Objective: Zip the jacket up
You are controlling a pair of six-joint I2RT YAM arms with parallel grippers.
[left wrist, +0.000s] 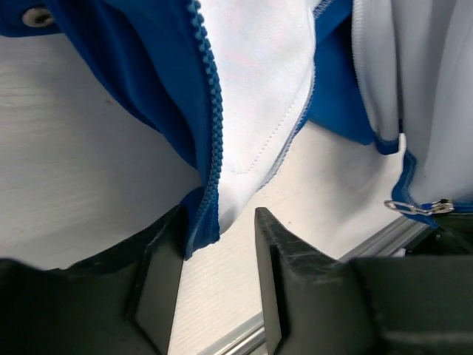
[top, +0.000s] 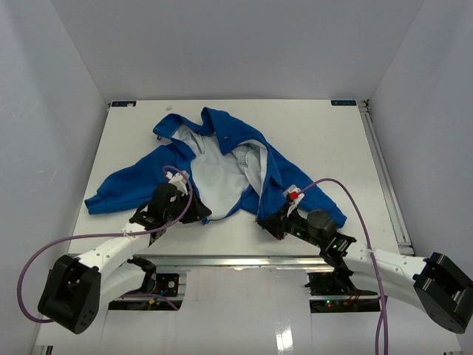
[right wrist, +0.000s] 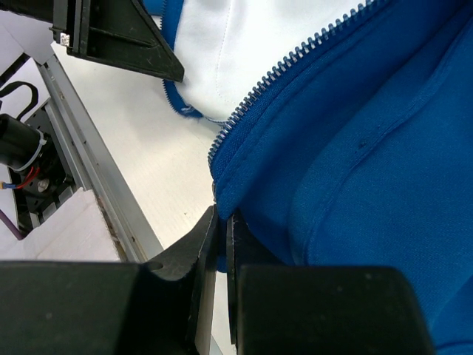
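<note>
Left tool [top: 191, 211], lower left of centre in the top view: jaws partly open around the bottom of one zipper edge [left wrist: 214, 118], cloth against one finger, nothing pinched (likely lining up a grab). Right tool [top: 270, 224], lower right of centre: jaws almost closed, pinching the other front corner of the jacket [top: 222, 170], probably to hold the hem taut for joining. Jacket lies open mid-frame on the white bench [top: 318, 140]. Soft matte blue cloth, pale smooth lining [left wrist: 259, 66], small metal pull [left wrist: 417, 207].
</note>
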